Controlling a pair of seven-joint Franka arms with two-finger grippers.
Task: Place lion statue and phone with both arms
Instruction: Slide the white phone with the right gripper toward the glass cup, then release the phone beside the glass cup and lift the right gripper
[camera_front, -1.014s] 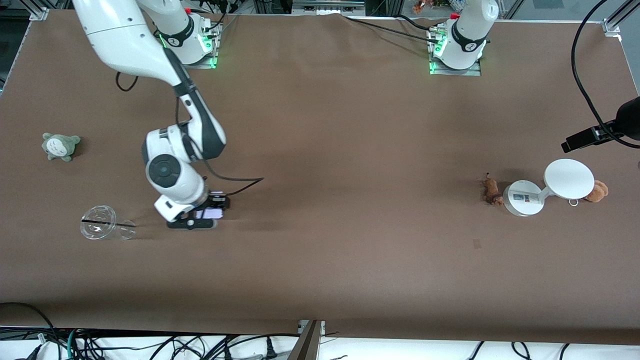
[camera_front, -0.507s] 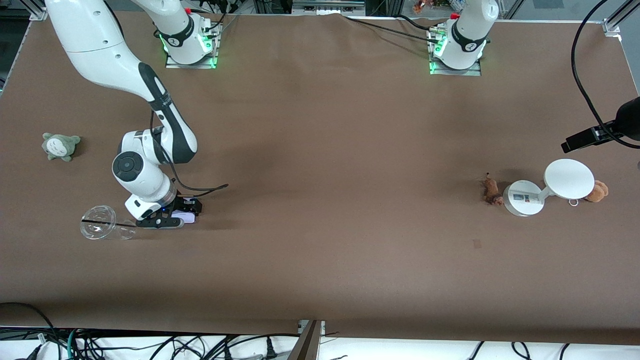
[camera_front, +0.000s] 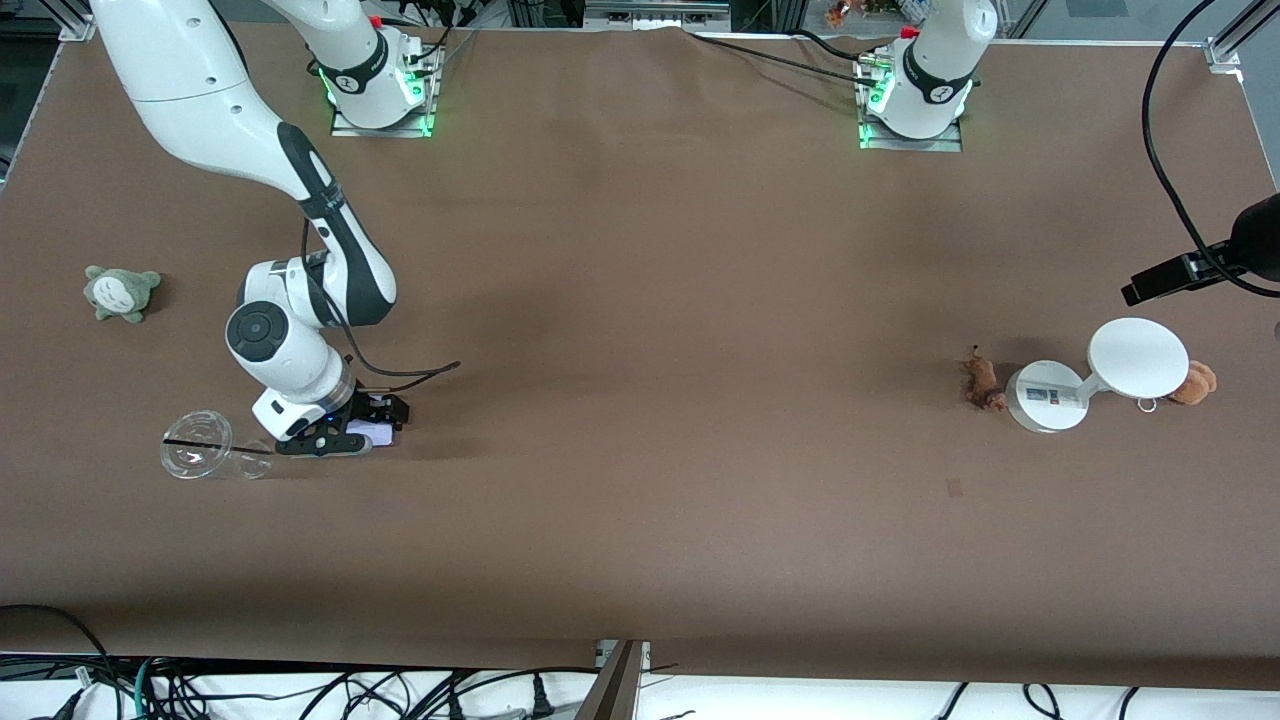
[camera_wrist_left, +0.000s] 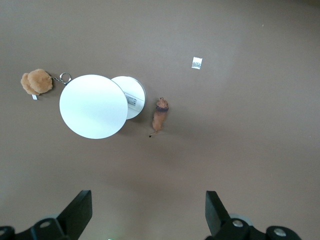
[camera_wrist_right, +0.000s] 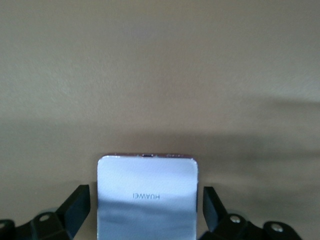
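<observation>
The phone (camera_front: 377, 433), a pale lavender-white rectangle, lies on the brown table beside a clear cup, at the right arm's end. My right gripper (camera_front: 350, 432) is low over it and open. In the right wrist view the phone (camera_wrist_right: 146, 172) sits between the fingertips (camera_wrist_right: 80, 200) with a narrow gap on each side. The lion statue (camera_front: 983, 384), small and brown, lies next to the white stand's base at the left arm's end. My left gripper (camera_wrist_left: 149, 200) is open and empty, high over the table, with the lion statue (camera_wrist_left: 160, 114) in its wrist view.
A clear plastic cup (camera_front: 210, 446) lies on its side close to the right gripper. A grey-green plush (camera_front: 122, 292) is farther from the camera. A white two-disc stand (camera_front: 1137, 358) and an orange-brown plush bear (camera_front: 1195, 382) sit by the lion. My black left gripper hangs over the table's right side.
The right arm carried the phone from nearer the table's middle toward the cup and lowered it there. In the last half second it barely moved. The lion and stand stayed put.
</observation>
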